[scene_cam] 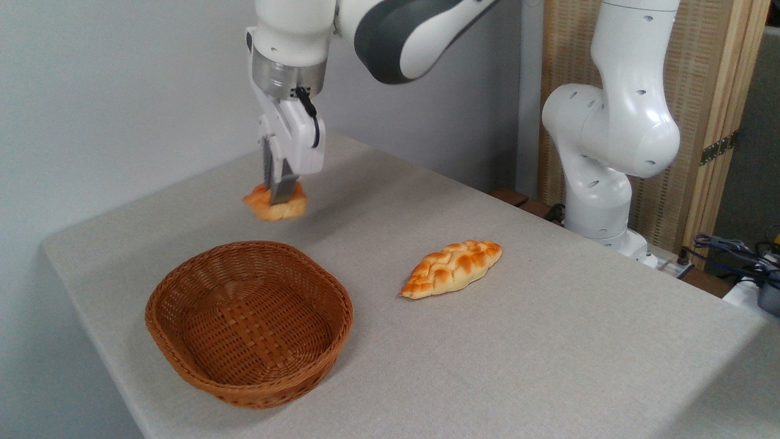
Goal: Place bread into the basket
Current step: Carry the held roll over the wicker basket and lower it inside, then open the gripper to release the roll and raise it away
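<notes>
The bread [291, 208], a small golden-orange bun with a lumpy top, hangs in the air above the table. My gripper [277, 194] is shut on it, fingers pointing down and pinching it from both sides. The bun is held above and a little behind the far rim of the basket [183, 360], an oval brown wicker basket with nothing in it, at the front left of the table.
A longer braided loaf [451, 268] lies on the grey tablecloth to the right of the basket. The arm's white base [600, 183] stands at the table's far right edge. Cables [731, 253] lie off the table at far right.
</notes>
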### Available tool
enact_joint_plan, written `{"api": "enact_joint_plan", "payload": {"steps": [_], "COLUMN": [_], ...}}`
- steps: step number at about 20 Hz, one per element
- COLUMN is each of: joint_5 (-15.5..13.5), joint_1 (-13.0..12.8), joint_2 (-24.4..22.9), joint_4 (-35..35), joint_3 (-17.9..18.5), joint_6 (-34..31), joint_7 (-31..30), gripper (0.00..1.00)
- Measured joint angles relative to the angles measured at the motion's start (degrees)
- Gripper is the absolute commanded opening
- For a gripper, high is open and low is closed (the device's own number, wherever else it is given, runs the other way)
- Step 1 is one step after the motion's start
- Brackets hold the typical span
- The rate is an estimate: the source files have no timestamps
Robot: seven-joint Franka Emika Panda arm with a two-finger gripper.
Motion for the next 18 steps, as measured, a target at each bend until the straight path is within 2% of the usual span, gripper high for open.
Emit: {"api": "enact_joint_plan", "payload": {"steps": [1, 3, 4, 6, 7, 11, 18], "joint_5": [0.0, 0.0, 0.0, 0.0, 0.0, 0.0, 0.0], "joint_1": [0.0, 0.0, 0.0, 0.0, 0.0, 0.0, 0.0], "joint_2": [1.1, 4.3, 6.0, 9.5, 11.1, 15.2, 15.2], "joint_4": [-0.1, -0.2, -0.2, -0.2, -0.2, 0.1, 1.2], "joint_3": [0.4, 0.5, 0.5, 0.5, 0.5, 0.5, 0.2], "joint_6": [3.0, 9.4, 12.2, 17.2, 19.1, 23.6, 23.7], "joint_7": [1.6, 3.7, 4.6, 7.4, 8.5, 10.4, 10.4], "gripper": [0.13, 0.22, 0.36, 0.8, 1.0, 1.0, 1.0]}}
